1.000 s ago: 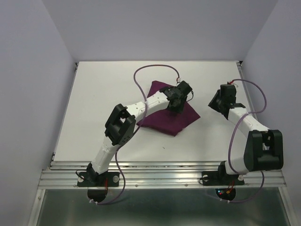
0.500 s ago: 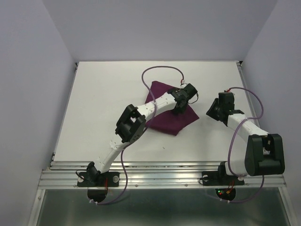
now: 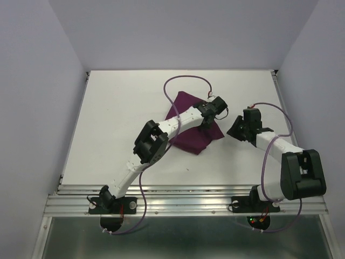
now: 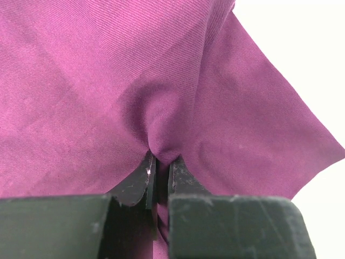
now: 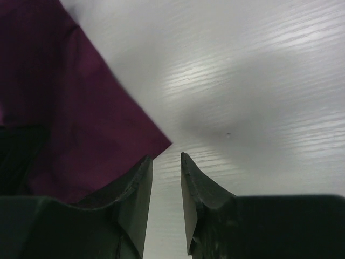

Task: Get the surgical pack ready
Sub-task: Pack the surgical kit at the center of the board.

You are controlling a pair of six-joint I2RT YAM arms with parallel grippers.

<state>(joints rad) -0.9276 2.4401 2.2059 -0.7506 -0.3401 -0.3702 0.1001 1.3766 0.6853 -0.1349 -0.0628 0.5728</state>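
Note:
The surgical pack shows only as a deep-purple cloth wrap, lying folded on the white table near the middle. My left gripper stands over its right part. In the left wrist view the left gripper is shut on a raised pinch of the cloth. My right gripper sits low just right of the cloth's right corner. In the right wrist view the right gripper is open by a narrow gap with bare table in it, and the cloth's corner ends just beyond the fingertips.
A purple cable loops from the left arm over the back of the cloth. Grey walls close the table on the left, back and right. A metal rail with both arm bases runs along the near edge.
My left gripper has shifted right over the cloth and shut on a fold of it. My right gripper has come down and leftward to the cloth's right corner, which has drawn in slightly.

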